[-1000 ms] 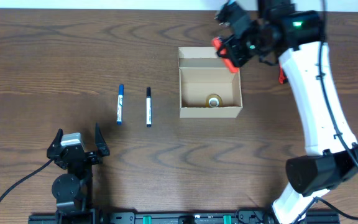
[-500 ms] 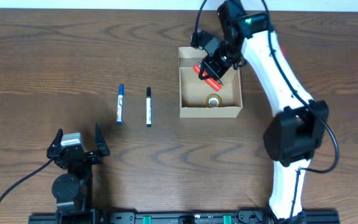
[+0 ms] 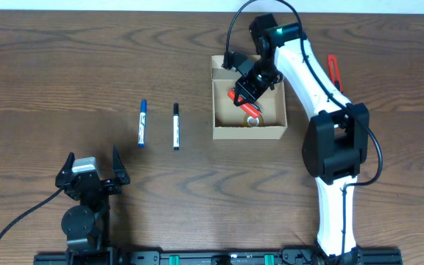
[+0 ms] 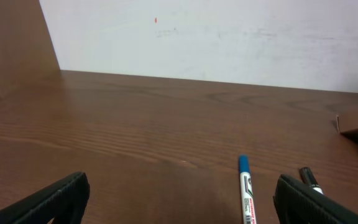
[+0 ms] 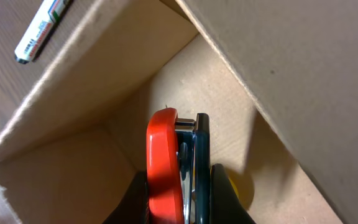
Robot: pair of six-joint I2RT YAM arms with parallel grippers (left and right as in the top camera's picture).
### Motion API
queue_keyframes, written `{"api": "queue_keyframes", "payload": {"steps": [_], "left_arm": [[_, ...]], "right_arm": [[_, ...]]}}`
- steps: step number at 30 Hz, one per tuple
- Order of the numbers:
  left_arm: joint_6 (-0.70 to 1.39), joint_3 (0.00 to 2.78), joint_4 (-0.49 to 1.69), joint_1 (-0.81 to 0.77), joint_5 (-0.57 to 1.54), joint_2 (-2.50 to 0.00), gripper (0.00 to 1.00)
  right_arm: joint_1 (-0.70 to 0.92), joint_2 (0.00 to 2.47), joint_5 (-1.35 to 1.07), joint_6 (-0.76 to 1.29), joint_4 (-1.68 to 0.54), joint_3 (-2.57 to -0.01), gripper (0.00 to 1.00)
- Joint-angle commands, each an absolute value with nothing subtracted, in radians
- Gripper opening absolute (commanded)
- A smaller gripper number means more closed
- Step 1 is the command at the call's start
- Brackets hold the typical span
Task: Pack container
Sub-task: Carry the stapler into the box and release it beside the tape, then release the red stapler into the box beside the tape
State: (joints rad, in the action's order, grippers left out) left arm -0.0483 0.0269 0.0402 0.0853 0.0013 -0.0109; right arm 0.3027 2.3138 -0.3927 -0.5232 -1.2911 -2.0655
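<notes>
Two markers lie side by side on the bench [image 3: 65,66], blue marker [image 3: 142,123] left of black marker [image 3: 175,126], both apart from the container [image 3: 249,133]. Container stands open, right of centre. Right gripper [image 3: 245,92] reaches inside it, clamped on an orange cutter [image 5: 165,168]. Left gripper [image 3: 93,158] sits at the near edge, fingers spread wide.

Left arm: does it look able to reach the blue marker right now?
Probably yes. The left gripper sits with jaws open, and the blue marker lies ahead of it on the table with nothing between. The black marker lies beside it, apart.
</notes>
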Motion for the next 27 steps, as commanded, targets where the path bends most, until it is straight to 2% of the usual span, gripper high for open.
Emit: {"api": "queue_keyframes", "payload": {"steps": [1, 22, 24, 25, 27], "left_arm": [[-0.038, 0.005, 0.076, 0.091, -0.003, -0.004, 0.95], [-0.038, 0.005, 0.076, 0.091, -0.003, -0.004, 0.95], [-0.038, 0.005, 0.076, 0.091, -0.003, -0.004, 0.95], [-0.038, 0.005, 0.076, 0.091, -0.003, -0.004, 0.95], [-0.038, 0.005, 0.076, 0.091, -0.003, -0.004, 0.95]], "right_arm": [[0.308, 2.326, -0.397, -0.521, -1.295, -2.077, 0.01], [0.308, 2.331, -0.371, -0.501, -1.233, -1.939, 0.01], [0.308, 2.331, -0.370, -0.498, -1.232, -1.939, 0.03], [0.308, 2.331, -0.370, -0.493, -1.230, -1.939, 0.09], [0.308, 2.331, -0.370, -0.494, -1.230, -1.939, 0.15]]}}
